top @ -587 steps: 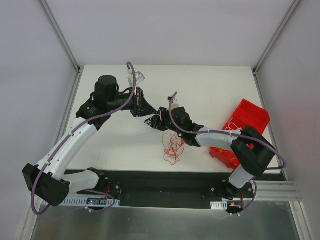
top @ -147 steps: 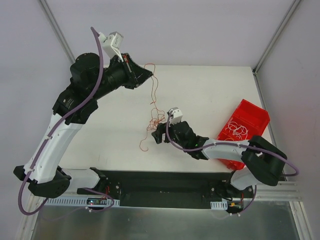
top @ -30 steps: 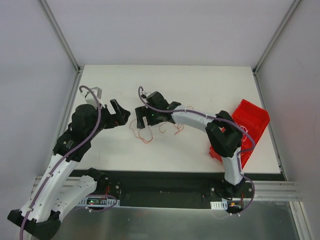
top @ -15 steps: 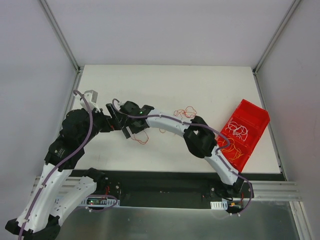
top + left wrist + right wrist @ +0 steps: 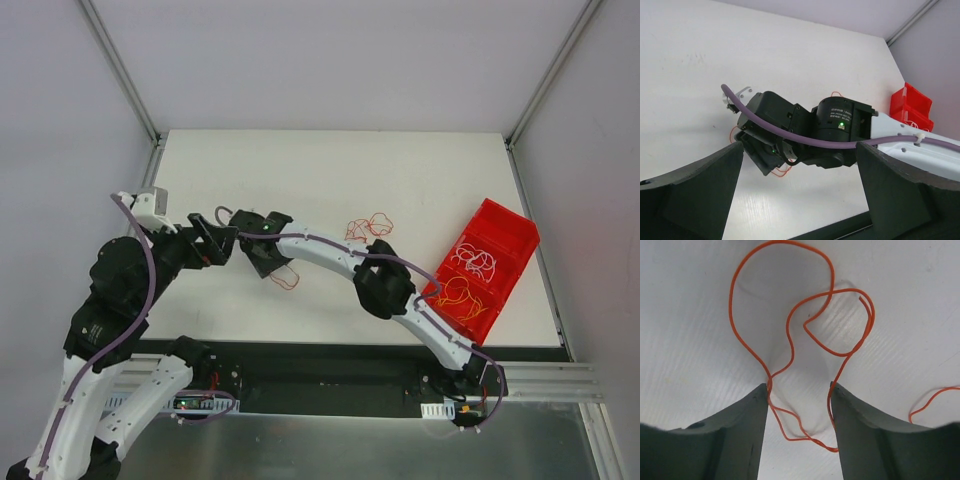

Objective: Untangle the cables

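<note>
One red-orange cable (image 5: 733, 295) lies in curly loops on the white table. My right gripper (image 5: 799, 386) is set down over it, jaws partly closed but still apart. A strand touches each fingertip and a loop lies in the gap. From above, the right gripper (image 5: 266, 262) is at the table's left-centre with the cable (image 5: 286, 281) showing beside it. My left gripper (image 5: 212, 245) hovers just left of it, wide open and empty. In the left wrist view the left gripper (image 5: 800, 147) frames the right wrist, with the cable (image 5: 782, 172) peeking out beneath. More cables (image 5: 367, 226) lie mid-table.
A red bin (image 5: 505, 232) sits at the table's right edge, holding whitish cables (image 5: 468, 262) and yellow-orange ones (image 5: 455, 295). The right arm stretches low across the table's middle. Metal frame posts rise at the back corners.
The right arm came down toward the table, settled over the red-orange cable, and its jaws narrowed around it. The left arm drew back to the left, now open.
</note>
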Controlling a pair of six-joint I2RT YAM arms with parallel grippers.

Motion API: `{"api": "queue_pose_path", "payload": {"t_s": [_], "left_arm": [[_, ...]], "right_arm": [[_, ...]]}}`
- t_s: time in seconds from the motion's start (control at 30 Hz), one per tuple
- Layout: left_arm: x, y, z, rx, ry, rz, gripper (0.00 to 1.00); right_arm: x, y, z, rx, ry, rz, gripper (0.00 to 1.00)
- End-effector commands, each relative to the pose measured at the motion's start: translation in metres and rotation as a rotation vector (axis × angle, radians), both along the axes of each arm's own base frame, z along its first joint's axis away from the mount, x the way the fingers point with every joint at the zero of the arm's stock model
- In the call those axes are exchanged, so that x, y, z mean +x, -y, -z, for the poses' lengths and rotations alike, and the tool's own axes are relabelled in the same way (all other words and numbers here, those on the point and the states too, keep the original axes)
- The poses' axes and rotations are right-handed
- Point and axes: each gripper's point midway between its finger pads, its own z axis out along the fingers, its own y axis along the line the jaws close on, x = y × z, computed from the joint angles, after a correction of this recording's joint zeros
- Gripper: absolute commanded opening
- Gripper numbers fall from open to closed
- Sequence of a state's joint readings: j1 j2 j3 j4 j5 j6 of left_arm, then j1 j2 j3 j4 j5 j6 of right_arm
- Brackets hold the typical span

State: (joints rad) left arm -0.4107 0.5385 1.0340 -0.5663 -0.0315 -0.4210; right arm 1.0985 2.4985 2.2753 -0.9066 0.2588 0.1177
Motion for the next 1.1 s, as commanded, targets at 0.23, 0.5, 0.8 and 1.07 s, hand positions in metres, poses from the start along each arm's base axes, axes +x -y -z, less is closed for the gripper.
{"api": "queue_pose_path", "payload": {"t_s": [0.23, 0.5, 0.8, 1.07], "left_arm": [[-0.001, -0.006, -0.032, 0.014, 0.086, -0.012, 0.94], [0.012, 0.019, -0.042, 0.038, 0.055, 0.103, 0.95], [0.028, 0.053, -0.056, 0.09, 0.049, 0.286, 0.95], [0.044, 0.059, -0.012, 0.123, -0.035, 0.287, 0.95]], "right_arm": [[0.009, 0.034, -0.074, 0.154, 0.142, -0.023, 0.0], [0.017, 0.149, -0.207, 0.416, 0.361, 0.157, 0.0], [0.031, 0.356, -0.263, 0.379, 0.591, 0.54, 0.0], [0.014, 0.503, -0.239, -0.099, 0.59, 0.819, 0.0]]}}
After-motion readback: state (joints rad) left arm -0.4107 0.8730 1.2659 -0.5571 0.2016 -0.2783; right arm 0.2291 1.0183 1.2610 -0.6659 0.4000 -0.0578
